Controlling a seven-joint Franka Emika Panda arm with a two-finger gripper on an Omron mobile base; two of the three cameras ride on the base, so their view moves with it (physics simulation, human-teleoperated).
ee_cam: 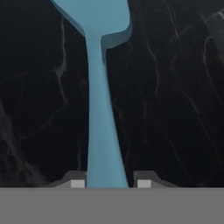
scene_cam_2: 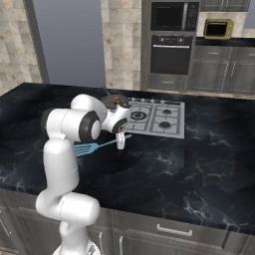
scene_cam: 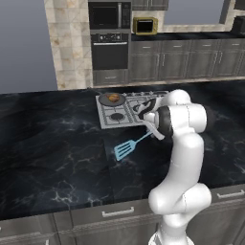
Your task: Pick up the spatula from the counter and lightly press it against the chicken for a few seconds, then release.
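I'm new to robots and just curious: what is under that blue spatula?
Beneath the blue spatula is the black marble counter. The strip directly under its blade and handle is covered, and the handle's end passes between the fingertips of the gripper.

Left base camera behind my arm (scene_cam: 184,143), looking forward and down on the cooktop (scene_cam: 110,124) from its near left, right base camera likewise from its near right, both sharing cooktop and black counter (scene_cam: 57,143), hand camera pressed close over counter before the cooktop
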